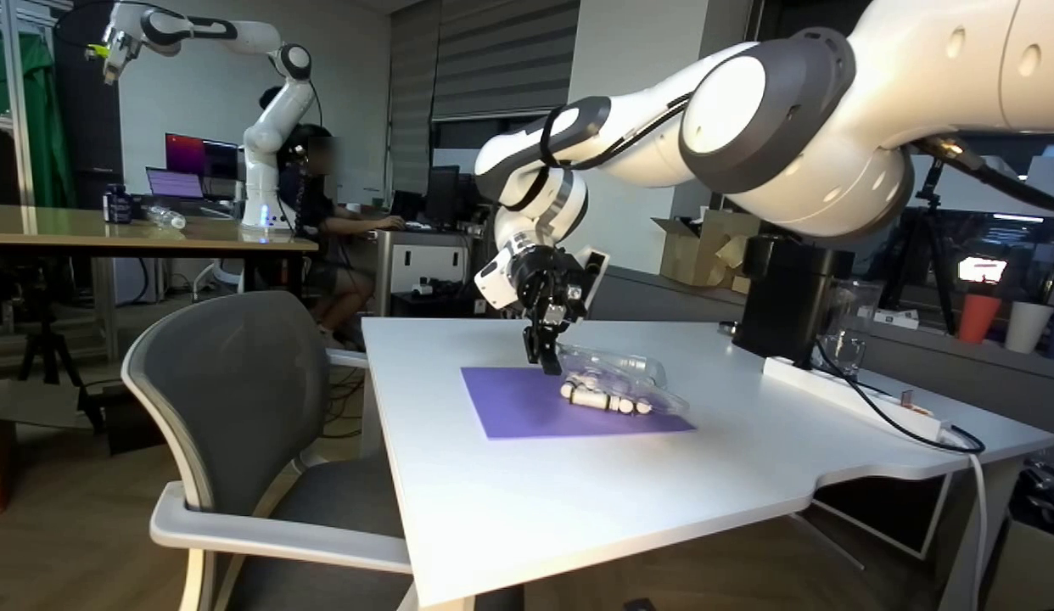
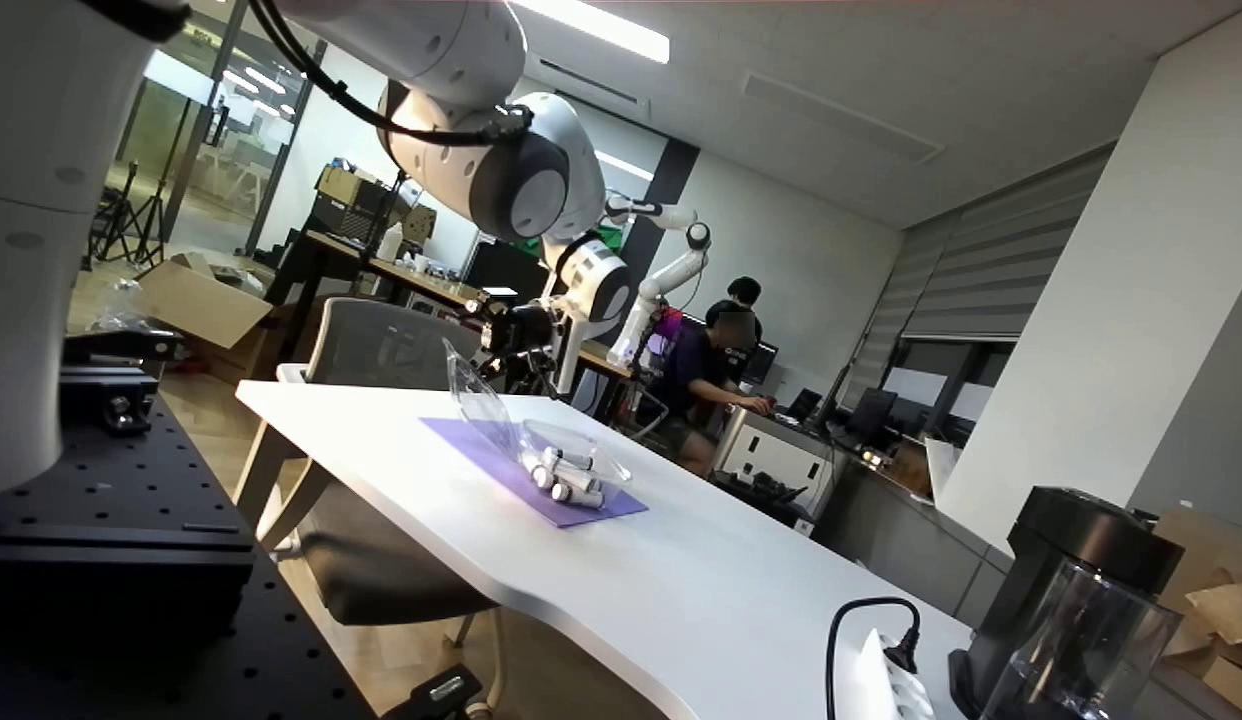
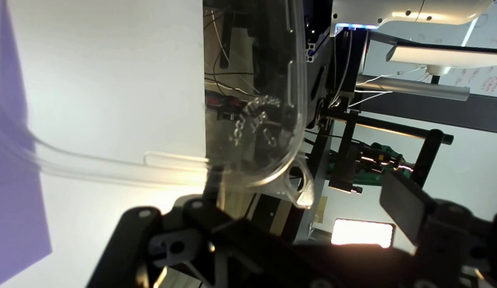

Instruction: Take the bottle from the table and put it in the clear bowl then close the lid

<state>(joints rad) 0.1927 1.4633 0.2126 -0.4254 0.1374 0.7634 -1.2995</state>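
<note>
A white table (image 1: 578,492), smooth with rounded corners and a curved notch in its edge, bore a flat purple sheet (image 1: 518,416). Beside the table stood a grey chair (image 1: 238,390) with a mesh back. On the sheet sat the clear bowl (image 2: 609,468), thin, glossy plastic, with its clear lid (image 2: 478,400) tilted up at one side. Small white bottles (image 2: 573,480), smooth and cylindrical, lay heaped in the bowl; which of them the task meant could not be told. The gripper (image 3: 302,187), black and jointed, was near the raised lid. In the wrist view its fingers (image 3: 406,208) were spread well apart, with the lid's tab (image 3: 307,188), pierced by a rounded hole, showing between them; whether they touched it was unclear. That view cut off part of the lid, and its embossed marking (image 3: 254,116) was too blurred to read. In both exterior views the see-through edges of bowl and lid were hard to trace, and the gripper looked small and dark
</note>
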